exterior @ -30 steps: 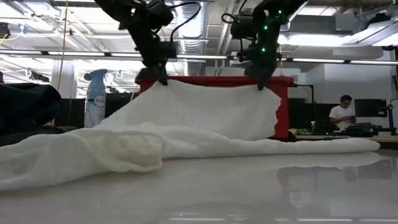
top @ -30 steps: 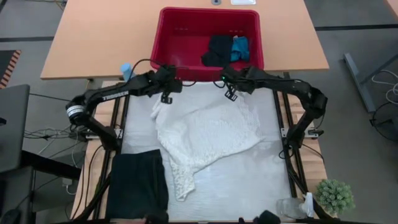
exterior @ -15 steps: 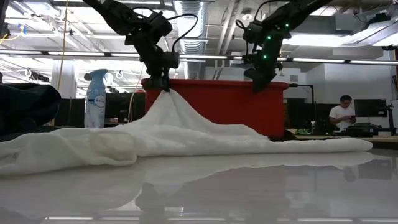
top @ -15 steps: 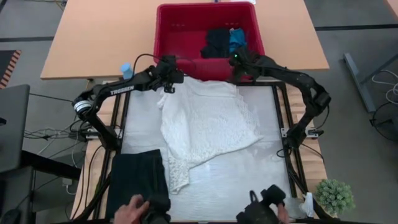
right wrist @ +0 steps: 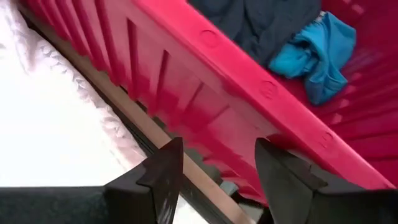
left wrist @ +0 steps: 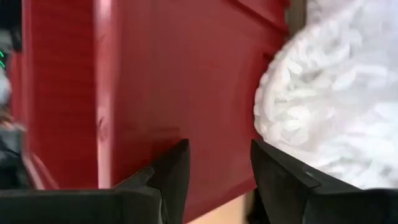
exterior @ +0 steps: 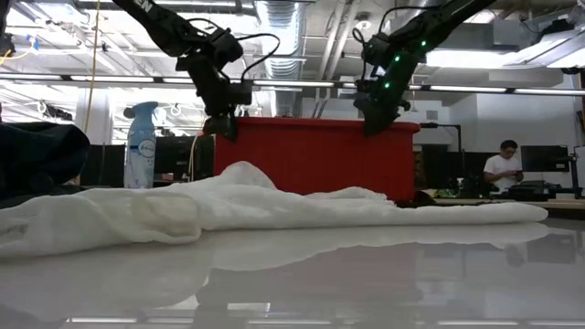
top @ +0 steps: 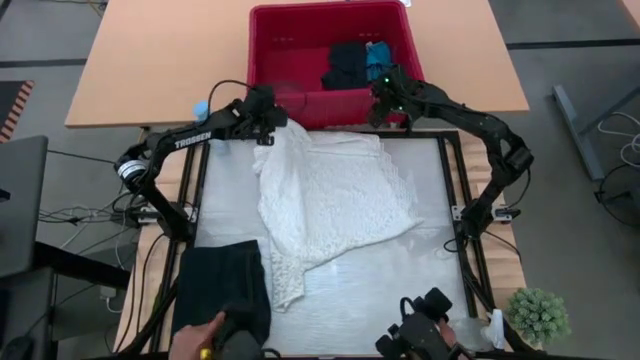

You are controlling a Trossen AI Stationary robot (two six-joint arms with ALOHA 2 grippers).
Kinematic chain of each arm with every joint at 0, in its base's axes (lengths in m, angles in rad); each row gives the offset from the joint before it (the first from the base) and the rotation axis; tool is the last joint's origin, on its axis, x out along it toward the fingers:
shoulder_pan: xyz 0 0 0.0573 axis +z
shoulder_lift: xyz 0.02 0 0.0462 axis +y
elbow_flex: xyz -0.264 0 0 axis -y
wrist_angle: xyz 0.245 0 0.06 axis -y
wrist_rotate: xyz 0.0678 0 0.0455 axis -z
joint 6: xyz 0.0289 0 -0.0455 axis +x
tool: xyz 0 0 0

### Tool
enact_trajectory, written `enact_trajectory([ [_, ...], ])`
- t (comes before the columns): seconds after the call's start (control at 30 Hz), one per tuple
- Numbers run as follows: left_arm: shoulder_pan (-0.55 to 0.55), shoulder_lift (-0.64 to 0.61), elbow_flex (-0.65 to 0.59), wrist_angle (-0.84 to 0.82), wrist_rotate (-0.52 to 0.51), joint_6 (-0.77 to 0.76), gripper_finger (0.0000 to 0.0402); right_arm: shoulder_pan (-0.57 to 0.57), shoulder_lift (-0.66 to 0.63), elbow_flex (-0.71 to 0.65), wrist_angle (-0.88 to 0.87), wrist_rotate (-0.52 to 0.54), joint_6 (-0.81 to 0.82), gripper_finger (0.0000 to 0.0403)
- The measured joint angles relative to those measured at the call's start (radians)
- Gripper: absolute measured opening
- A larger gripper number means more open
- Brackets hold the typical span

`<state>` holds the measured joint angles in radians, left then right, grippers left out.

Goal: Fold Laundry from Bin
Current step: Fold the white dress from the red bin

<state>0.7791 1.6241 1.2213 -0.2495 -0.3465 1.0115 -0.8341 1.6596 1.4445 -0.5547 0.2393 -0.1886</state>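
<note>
Lying folded at the lower left of the high view is a black garment [top: 222,290], with a person's hand [top: 205,335] at its lower edge. Above it, near the upper middle, the left hand [top: 266,122] hangs just over the near wall of the bin [top: 268,60], fingers [left wrist: 171,171] spread with nothing between them; in its wrist view the gap shows only red wall, and the white garment [top: 330,195] lies just beside it, apart from the fingers. That white crinkled piece spreads flat across the counter [top: 400,280] in the centre, its top edge reaching up to the bin's wall, one narrow end trailing toward the lower left. In the low view it is a low heap [exterior: 247,196] under both hands. The right hand [top: 380,100] hovers over the bin's near rim at upper right of centre, fingers [right wrist: 165,171] likewise parted and empty, with the white cloth below it and clear of it. Inside the bin, just beyond that hand, lie a dark garment [top: 348,66] and a small blue one [top: 378,55], touching. At the lower right stand a second bare hand [top: 425,335] and a small plant [top: 538,315].
</note>
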Motion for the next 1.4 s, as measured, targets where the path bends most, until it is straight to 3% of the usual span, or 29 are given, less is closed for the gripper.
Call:
enact_trajectory([
  [0.2,0.091,0.001,0.000,0.028,0.140,-0.200,0.0152,-0.036,0.106,0.000,0.123,-0.029,-0.029,0.0223],
  [0.3,0.118,0.022,0.001,0.077,0.141,-0.216,0.0144,-0.055,0.160,0.021,0.164,-0.023,-0.024,0.0224],
  [0.4,0.118,0.031,0.009,0.052,0.090,-0.235,0.0142,-0.059,0.195,0.067,0.071,-0.029,-0.019,0.0224],
  [0.6,0.053,-0.034,0.113,-0.181,0.165,-0.333,0.0142,-0.004,0.142,0.137,-0.199,-0.242,-0.213,0.0223],
  [0.7,0.008,-0.092,0.190,-0.313,0.182,-0.367,0.0142,0.046,0.084,0.150,-0.352,-0.402,-0.260,0.0222],
  [0.8,-0.043,-0.151,0.251,-0.468,0.274,-0.385,0.0142,0.128,0.037,0.136,-0.543,-0.545,-0.240,0.0219],
  [0.87,-0.082,-0.189,0.272,-0.561,0.360,-0.389,0.0142,0.207,0.021,0.112,-0.660,-0.579,-0.238,0.0217],
  [0.97,-0.134,-0.242,0.275,-0.637,0.438,-0.401,0.0142,0.346,-0.007,0.039,-0.729,-0.560,-0.224,0.0215],
  [1.13,-0.201,-0.301,0.275,-0.686,0.443,-0.504,0.0142,0.538,-0.053,-0.116,-0.698,-0.473,-0.077,0.0216],
  [1.4,-0.254,-0.332,0.275,-0.760,0.448,-0.591,0.0142,0.742,-0.095,-0.368,-0.506,-0.394,0.130,0.0217],
])
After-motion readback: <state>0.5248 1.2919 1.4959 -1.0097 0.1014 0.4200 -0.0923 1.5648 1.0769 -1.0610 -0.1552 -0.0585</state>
